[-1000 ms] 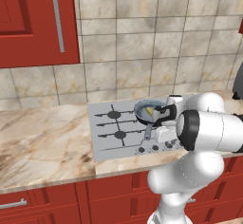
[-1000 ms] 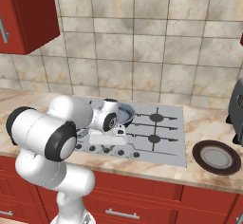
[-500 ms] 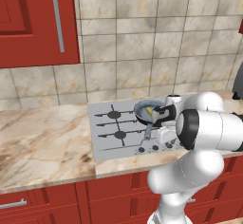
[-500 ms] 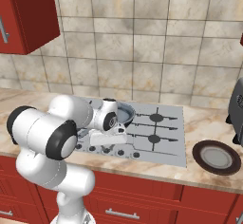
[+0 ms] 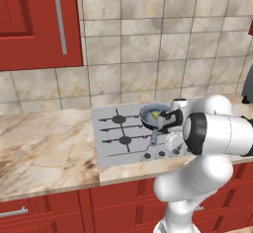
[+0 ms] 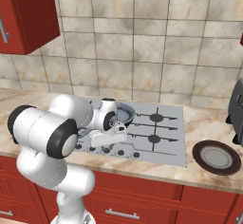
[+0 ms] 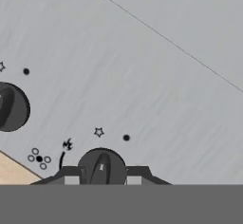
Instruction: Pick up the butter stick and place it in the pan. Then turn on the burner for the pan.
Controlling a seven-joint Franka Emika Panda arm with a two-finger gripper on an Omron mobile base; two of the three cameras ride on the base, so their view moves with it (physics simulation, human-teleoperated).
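My gripper (image 7: pixel 101 175) sits low over the front strip of the silver cooktop (image 7: pixel 156 90), its two dark tips flanking a round black knob (image 7: pixel 101 167); they stand close beside it, but whether they pinch it I cannot tell. A second knob (image 7: pixel 12 107) lies just to one side, and the chief risk, as I judge it, is turning the wrong dial and lighting a burner away from the pan, or slipping off the small dial if my tips are not closed on it. Farther back, the pan (image 5: pixel 153 116) rests on its burner with the butter stick (image 5: pixel 155 114) lying inside it, the handle pointing toward the knobs.
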